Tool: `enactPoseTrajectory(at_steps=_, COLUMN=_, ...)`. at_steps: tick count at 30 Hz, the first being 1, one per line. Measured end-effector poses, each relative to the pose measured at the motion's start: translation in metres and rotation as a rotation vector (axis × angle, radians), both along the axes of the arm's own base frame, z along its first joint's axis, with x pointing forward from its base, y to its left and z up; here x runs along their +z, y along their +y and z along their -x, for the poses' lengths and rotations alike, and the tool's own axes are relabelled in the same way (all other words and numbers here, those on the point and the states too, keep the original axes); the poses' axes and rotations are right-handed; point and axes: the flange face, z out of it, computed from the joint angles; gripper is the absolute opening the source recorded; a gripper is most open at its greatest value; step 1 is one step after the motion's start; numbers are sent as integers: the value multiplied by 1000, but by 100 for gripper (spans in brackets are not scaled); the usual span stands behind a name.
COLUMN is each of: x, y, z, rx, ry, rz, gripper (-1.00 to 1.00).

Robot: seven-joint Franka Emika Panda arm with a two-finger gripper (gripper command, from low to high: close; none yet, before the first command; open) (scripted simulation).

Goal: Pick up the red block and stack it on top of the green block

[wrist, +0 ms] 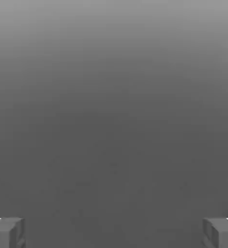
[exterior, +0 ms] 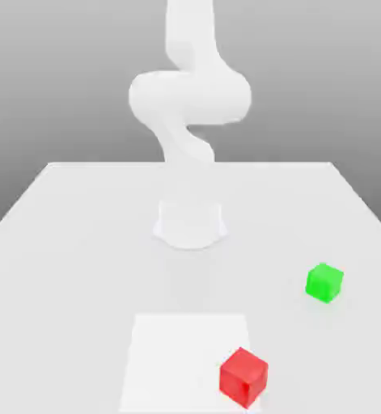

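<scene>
Red block (exterior: pixel 243 378) at right front corner of pale square (exterior: pixel 181 364) in exterior view, nearer camera than green block (exterior: pixel 324 283); gripper (wrist: pixel 114 235) spread wide, nothing between fingertips, apart from block.

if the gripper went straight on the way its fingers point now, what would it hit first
Probably nothing: between the open fingers of the gripper the hand view shows plain grey background, so the way looks free as far as it shows, though depth there is unclear.
</scene>
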Motion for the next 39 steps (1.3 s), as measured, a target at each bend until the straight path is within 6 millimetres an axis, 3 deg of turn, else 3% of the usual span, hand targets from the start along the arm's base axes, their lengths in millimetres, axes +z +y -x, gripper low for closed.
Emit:
enactPoseTrajectory(at_steps=6, x=-106, y=18, z=-66, rx=178, ry=174, rz=72, gripper=0)
enactPoseTrajectory(at_steps=13, x=-240, y=44, z=-105, rx=386, ry=365, rz=157, gripper=0)
enactPoseTrajectory(at_steps=18, x=-337, y=63, z=-107, rx=540, ry=498, rz=222, gripper=0)
enactPoseTrajectory(at_steps=23, x=-431, y=73, z=-91, rx=690, ry=630, rz=289, gripper=0)
enactPoseTrajectory(at_steps=28, x=-503, y=74, z=-83, rx=740, ry=674, rz=311, gripper=0)
enactPoseTrajectory(at_steps=29, x=-516, y=74, z=-83, rx=740, ry=675, rz=311, gripper=0)
enactPoseTrajectory(at_steps=30, x=-524, y=74, z=-82, rx=741, ry=676, rz=311, gripper=-100)
enactPoseTrajectory(at_steps=36, x=-528, y=74, z=-82, rx=741, ry=677, rz=311, gripper=-100)
enactPoseTrajectory(at_steps=39, x=-505, y=74, z=-83, rx=742, ry=677, rz=312, gripper=-100)
